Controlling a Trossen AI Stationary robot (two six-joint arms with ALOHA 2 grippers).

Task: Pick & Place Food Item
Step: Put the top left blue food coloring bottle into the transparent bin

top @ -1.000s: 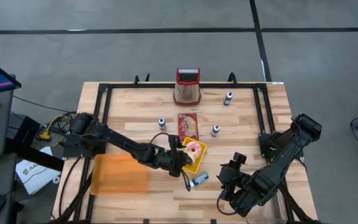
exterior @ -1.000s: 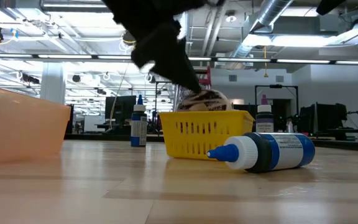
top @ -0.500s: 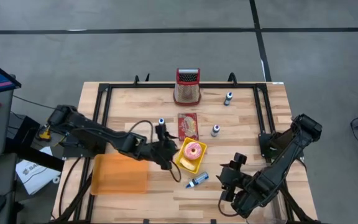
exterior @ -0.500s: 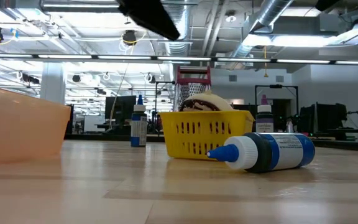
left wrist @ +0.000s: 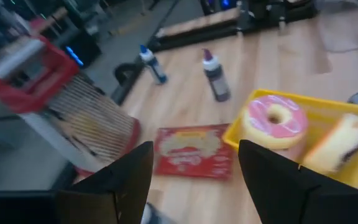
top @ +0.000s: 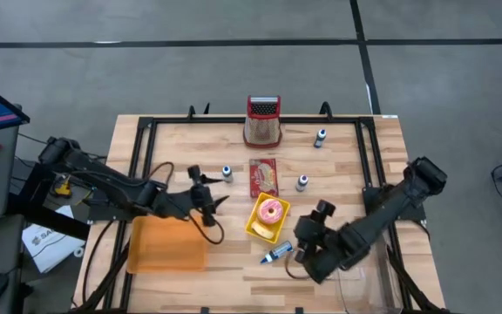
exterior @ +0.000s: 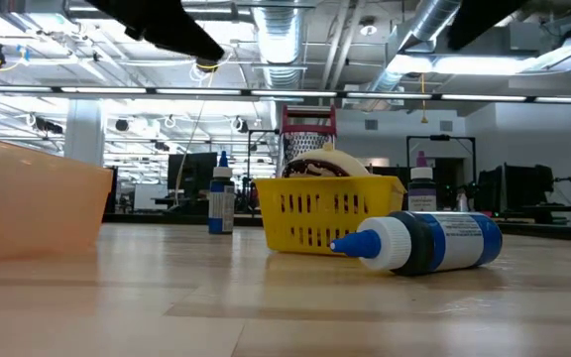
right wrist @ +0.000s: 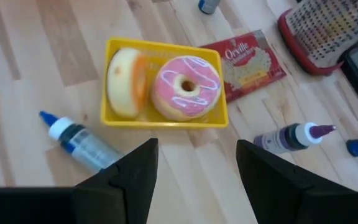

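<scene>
Your donut (top: 272, 210) and a cake slice (top: 261, 227) sit in the yellow basket (top: 281, 228) at frame centre, so placing looks done. Left gripper (top: 213, 202), centre-left, and right gripper (top: 296, 259), lower centre, both are part open and hold nothing

From table height the yellow basket (exterior: 327, 212) hides most of its contents: only a rounded top shows above its rim, probably the cake slice (right wrist: 186, 87), and the pink-iced donut beside it is out of sight. Behind the basket the red-handled grater (exterior: 309, 130) is mostly covered. The orange tray (exterior: 30, 201) left of the basket is cut by the frame edge. Small bottles (top: 301, 182) near the basket are too small overhead to read.
</scene>
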